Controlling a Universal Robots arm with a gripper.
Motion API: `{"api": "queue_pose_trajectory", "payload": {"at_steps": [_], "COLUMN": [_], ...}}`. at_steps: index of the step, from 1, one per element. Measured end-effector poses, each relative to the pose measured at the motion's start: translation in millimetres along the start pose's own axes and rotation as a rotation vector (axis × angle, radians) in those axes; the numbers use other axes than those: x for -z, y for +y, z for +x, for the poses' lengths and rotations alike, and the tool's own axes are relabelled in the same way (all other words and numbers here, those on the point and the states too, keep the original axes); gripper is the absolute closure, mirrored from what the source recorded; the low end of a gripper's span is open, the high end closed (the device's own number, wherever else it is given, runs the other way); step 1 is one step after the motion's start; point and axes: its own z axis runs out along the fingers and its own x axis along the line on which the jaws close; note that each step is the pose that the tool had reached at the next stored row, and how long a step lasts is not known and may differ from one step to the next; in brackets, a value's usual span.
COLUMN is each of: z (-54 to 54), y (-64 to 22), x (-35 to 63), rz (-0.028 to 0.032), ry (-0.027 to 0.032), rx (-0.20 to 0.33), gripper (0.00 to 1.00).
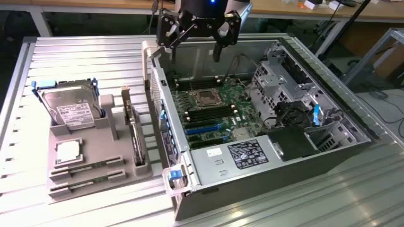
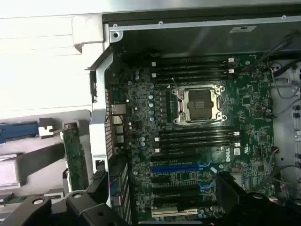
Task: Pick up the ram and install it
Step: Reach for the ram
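Slatted table (image 1: 75, 56), thin green ram (image 1: 88, 166), seemingly edge-up in tray (image 1: 98, 142)

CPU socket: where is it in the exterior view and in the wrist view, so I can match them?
Exterior view: the CPU socket sits on the motherboard inside the open case, between two banks of black memory slots.
Wrist view: the CPU socket lies between those same memory slots.
Shared landmark: the blue expansion slot.

Clear room above the motherboard (image 1: 208, 111), drive cage (image 1: 273, 85) crowding the exterior view's right, case wall (image 1: 168, 126) between tray (image 1: 94, 137) and motherboard.
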Motion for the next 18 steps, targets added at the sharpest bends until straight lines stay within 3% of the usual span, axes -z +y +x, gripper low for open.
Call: {"api": "queue_pose_trajectory", "payload": {"at_steps": [4, 9, 18], "z": [3.8, 17.3, 74.6], "y": [-0.3, -1.2, -5.1], "x": [0.1, 0.6, 2.7], "rz": [0.0000, -0.0004, -0.0020], "ry": [0.0000, 0.0005, 0.0029], "rx": [0.000, 0.011, 0.057], "gripper": [0.01, 0.01, 0.01]}}
